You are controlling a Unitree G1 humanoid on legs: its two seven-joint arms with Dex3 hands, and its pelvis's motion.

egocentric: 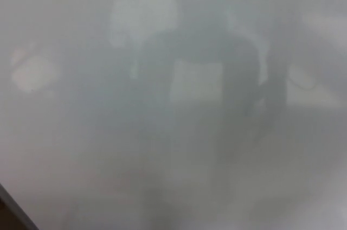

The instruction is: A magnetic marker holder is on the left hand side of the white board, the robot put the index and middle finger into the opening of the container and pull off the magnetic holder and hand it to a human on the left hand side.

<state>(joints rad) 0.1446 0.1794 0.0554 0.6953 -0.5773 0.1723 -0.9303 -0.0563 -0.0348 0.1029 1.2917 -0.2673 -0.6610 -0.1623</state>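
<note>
Marker holder: not visible | whiteboard (179, 148) fills the view, its edge at lower left | both hands out of view, grip unknown | risk: reaching blind, fingers miss the opening

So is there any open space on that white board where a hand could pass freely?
Nearly all of the whiteboard shows bare, carrying only dim reflections. The one border in view is its edge at the lower left corner. Nothing crowds it: no holder, and neither hand, is in view.

My view is dim, grey and hazy; the whiteboard (179, 186) gives blurred dark reflections at centre, pale glare at 10 o'clock.
</note>
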